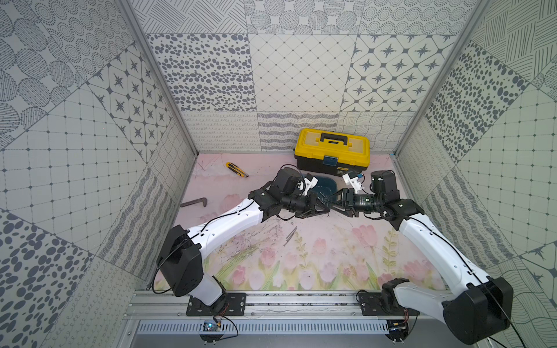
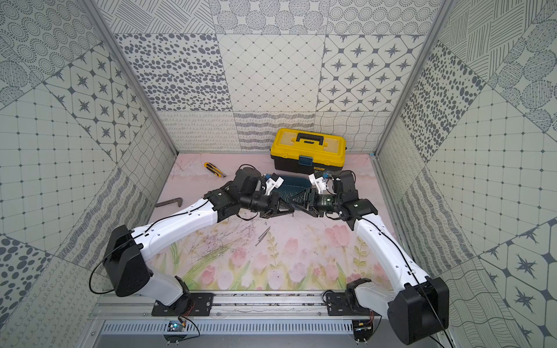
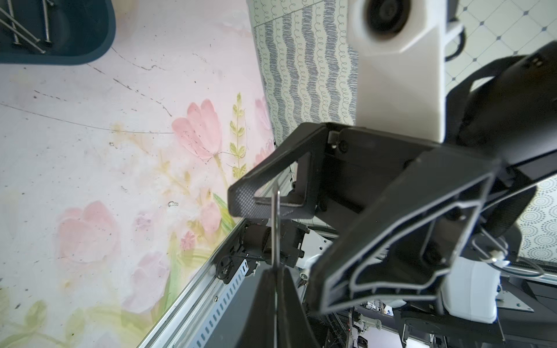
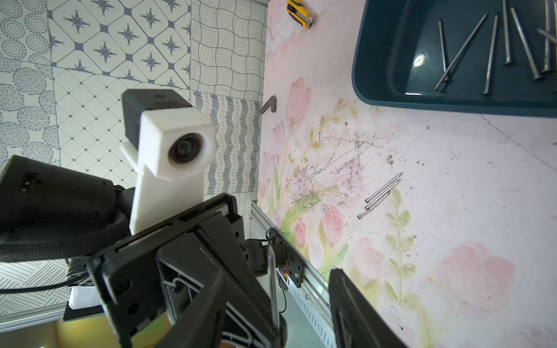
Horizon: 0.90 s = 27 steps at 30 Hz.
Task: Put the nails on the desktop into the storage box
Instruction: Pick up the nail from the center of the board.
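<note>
Near the teal-blue plastic storage box (image 4: 376, 60), above the pink flowered counter (image 4: 452, 180), my left hand (image 4: 278, 330) is clamped on a thin grey metal nail (image 3: 275, 229) whose shaft stands between the parted fingers (image 3: 241, 205) of my right hand (image 3: 277, 248).

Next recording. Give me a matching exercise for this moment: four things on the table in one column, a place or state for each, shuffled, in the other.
1 storage box
2 three loose nails
3 L-shaped bar
4 toolbox

A alone, near the left side wall
B at the back, by the rear wall
C already holds several nails
D lying together on the bare desktop

Pairs: 1-C, 2-D, 3-A, 4-B
</note>
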Each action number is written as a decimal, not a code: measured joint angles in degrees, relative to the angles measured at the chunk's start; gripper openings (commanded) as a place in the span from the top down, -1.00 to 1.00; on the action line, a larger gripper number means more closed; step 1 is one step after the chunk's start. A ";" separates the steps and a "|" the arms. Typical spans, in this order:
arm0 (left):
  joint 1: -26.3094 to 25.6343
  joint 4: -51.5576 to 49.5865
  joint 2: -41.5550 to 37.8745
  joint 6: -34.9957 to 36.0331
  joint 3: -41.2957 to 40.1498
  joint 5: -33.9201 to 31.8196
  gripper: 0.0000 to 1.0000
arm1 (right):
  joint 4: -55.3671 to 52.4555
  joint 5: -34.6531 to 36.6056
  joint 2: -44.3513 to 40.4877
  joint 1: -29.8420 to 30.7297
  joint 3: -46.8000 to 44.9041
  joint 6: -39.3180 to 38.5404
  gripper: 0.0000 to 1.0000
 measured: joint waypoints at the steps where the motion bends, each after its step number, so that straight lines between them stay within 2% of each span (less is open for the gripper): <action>1: 0.04 0.39 0.11 -0.17 0.07 0.24 1.00 | 0.04 0.02 0.04 0.20 0.00 -0.02 0.01; 5: 0.22 1.05 0.59 -1.05 0.09 0.87 1.00 | 0.66 0.37 0.04 0.44 0.00 0.04 0.19; 14: 0.42 2.62 1.25 -2.08 -0.02 2.21 1.00 | 0.92 1.57 -0.31 0.61 0.02 -0.07 0.93; 15: 0.42 2.73 1.27 -2.16 -0.02 2.23 0.95 | 0.98 1.75 -0.37 0.61 0.02 0.02 0.98; 17: 0.46 2.84 1.36 -2.08 -0.02 2.36 0.53 | 0.96 2.19 -0.42 0.63 0.02 0.13 1.00; 23: 1.03 2.19 1.25 -1.88 0.04 2.60 -0.13 | 1.05 3.78 -0.35 0.66 0.02 -0.09 1.00; 26: 1.84 1.79 0.20 -1.14 0.02 2.40 -0.52 | 0.72 4.13 0.57 0.66 0.63 -0.98 1.00; 27: 2.21 1.64 -0.26 -0.85 0.02 2.27 -0.73 | 0.63 4.35 1.22 0.66 1.11 -1.44 1.00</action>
